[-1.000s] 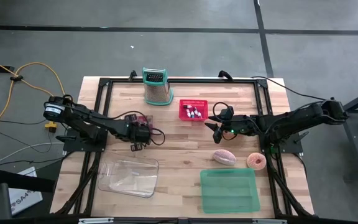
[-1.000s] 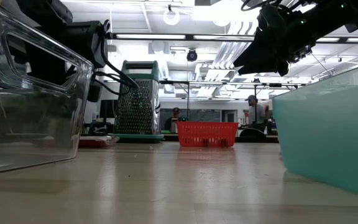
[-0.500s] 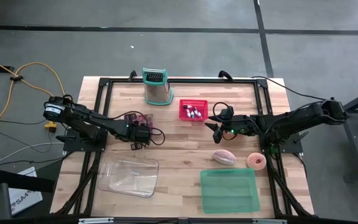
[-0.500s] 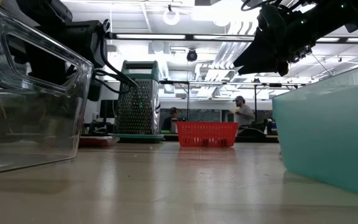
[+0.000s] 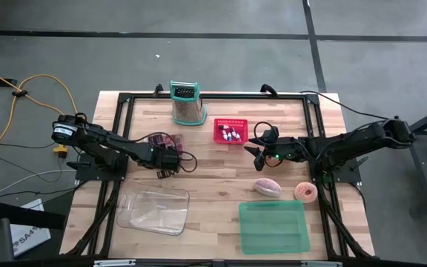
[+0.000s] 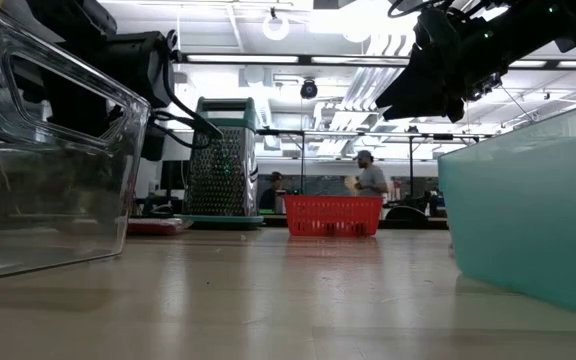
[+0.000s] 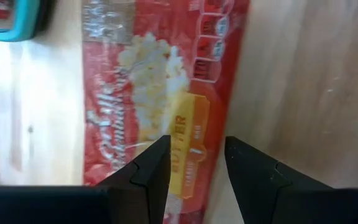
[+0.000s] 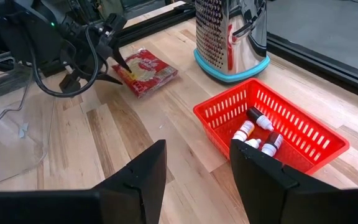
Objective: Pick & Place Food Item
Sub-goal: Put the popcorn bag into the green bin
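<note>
Left gripper (image 7: 196, 163): your fingers stand apart over the popcorn packet (image 7: 160, 93) | Right gripper (image 8: 197, 171): parted, empty, beside the red basket (image 8: 271, 127) | table (image 5: 221, 189).

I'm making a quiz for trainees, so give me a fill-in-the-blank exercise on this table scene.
1. The small dropper bottles lie inside the ____ plastic basket.
2. The left gripper hangs open over the flat red ____ packet.
3. The metal box grater has a ____ base.
4. The pink frosted doughnut lies beside the ____ plastic container.

Missing words: red; popcorn; teal; green
</note>
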Tool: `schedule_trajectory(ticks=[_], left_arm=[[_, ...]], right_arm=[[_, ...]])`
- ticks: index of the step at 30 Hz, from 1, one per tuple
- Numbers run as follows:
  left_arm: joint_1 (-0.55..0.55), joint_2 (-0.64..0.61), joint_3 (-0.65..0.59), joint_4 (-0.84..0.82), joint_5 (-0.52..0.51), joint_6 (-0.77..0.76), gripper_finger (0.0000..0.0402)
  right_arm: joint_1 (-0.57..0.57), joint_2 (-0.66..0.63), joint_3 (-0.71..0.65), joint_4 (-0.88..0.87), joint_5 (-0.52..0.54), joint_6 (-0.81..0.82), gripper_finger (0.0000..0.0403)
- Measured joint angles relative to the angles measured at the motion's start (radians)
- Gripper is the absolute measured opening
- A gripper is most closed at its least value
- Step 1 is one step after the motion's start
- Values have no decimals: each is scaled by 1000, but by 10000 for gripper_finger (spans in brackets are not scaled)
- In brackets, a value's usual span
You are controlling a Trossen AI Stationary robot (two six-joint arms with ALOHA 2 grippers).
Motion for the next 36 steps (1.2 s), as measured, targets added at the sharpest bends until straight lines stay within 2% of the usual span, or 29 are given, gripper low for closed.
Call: schedule_trajectory(ticks=[5, 14, 24, 30, 36], left_arm=[[9, 0, 0, 1, 19, -21, 142], [56, 47, 4, 6, -20, -12, 142], [31, 66, 1, 25, -129, -12, 142], [49, 66, 1, 22, -125, -21, 142], [88, 65, 2, 24, -66, -36, 142]], right_arm=[[0, 0, 0, 0, 0, 0, 165], [0, 0, 0, 0, 0, 0, 165], [0, 0, 0, 0, 0, 0, 165], [0, 0, 0, 0, 0, 0, 165], [0, 0, 0, 0, 0, 0, 165]])
